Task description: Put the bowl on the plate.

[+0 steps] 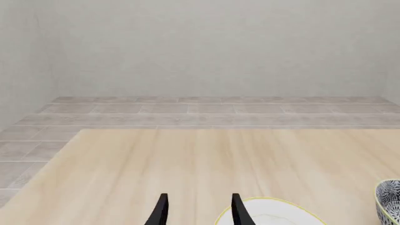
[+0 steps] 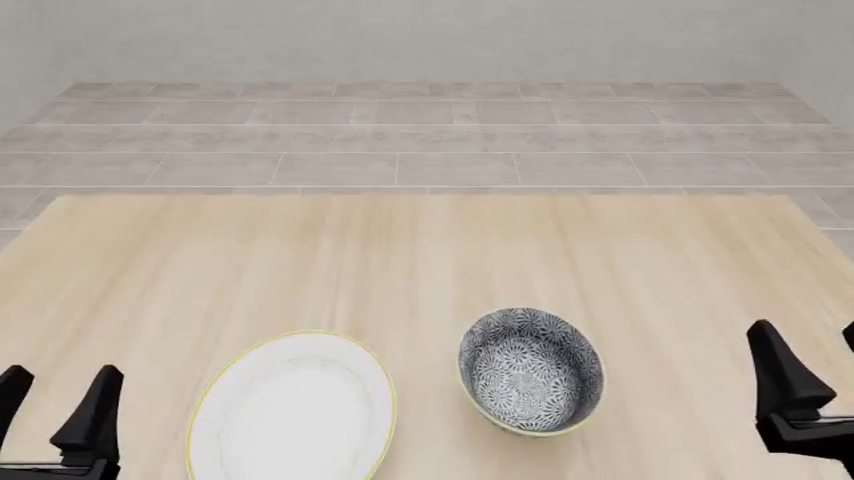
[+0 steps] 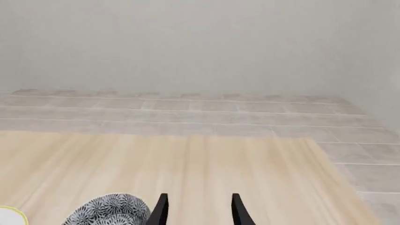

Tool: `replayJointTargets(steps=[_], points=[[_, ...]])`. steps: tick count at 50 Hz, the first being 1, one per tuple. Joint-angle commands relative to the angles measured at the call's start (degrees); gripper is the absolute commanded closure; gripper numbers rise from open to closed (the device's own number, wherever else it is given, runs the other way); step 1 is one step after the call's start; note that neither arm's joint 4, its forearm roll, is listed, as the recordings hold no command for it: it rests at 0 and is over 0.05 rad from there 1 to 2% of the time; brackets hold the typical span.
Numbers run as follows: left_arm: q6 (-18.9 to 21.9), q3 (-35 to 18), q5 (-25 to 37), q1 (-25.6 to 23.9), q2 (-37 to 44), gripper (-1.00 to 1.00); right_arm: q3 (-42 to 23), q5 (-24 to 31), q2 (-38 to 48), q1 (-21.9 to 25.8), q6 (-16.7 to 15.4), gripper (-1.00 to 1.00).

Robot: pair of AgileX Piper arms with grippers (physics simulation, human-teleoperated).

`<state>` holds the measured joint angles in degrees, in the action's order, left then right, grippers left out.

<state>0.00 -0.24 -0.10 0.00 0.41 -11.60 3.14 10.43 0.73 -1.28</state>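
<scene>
Nearest the camera, the left black pincer [image 2: 54,400] and the right black pincer [image 2: 811,358] are hovering at the front corners, fingers spread and gripping nothing. Between them, the flat white round plate with a thin gold rim [image 2: 292,408] is lying on the pale wood-grain surface [image 2: 400,260], just beside the deep round bowl with dense grey-and-white floral patterning [image 2: 531,370], apart from it. Beyond the surface, a grey tiled floor [image 2: 400,140] is stretching to a plain pale wall [image 2: 427,40].
</scene>
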Motion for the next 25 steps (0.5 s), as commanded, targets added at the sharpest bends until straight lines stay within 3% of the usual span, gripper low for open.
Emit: replayJointTargets(steps=[1,4,6,7,10,13,16,19,25], points=[[0.0,0.0,0.0,0.0,0.0,-1.00,-10.1,3.3,10.5,-0.6,-3.2,-1.00],[0.0,0.0,0.0,0.0,0.0,-1.00,-13.7,5.3,14.3,-0.1,-3.6,-1.00],[0.0,0.0,0.0,0.0,0.0,-1.00,-15.1,5.6,18.9,-1.8,-8.0,-1.00],[0.0,0.0,0.0,0.0,0.0,-1.00,-15.9,5.6,21.1,-0.3,-8.7,-1.00],[0.0,0.0,0.0,0.0,0.0,-1.00,-18.7,6.9,24.1,1.3,-4.6,-1.00],[0.0,0.0,0.0,0.0,0.0,-1.00,-19.6,7.0,24.2,1.2,-3.5,-1.00],[0.0,0.0,0.0,0.0,0.0,-1.00,-21.1,7.3,28.2,4.0,-1.3,-1.00],[0.0,0.0,0.0,0.0,0.0,-1.00,-23.1,8.6,32.9,8.7,6.3,-1.00],[0.0,0.0,0.0,0.0,0.0,-1.00,-25.5,9.4,36.1,9.4,6.1,-1.00]])
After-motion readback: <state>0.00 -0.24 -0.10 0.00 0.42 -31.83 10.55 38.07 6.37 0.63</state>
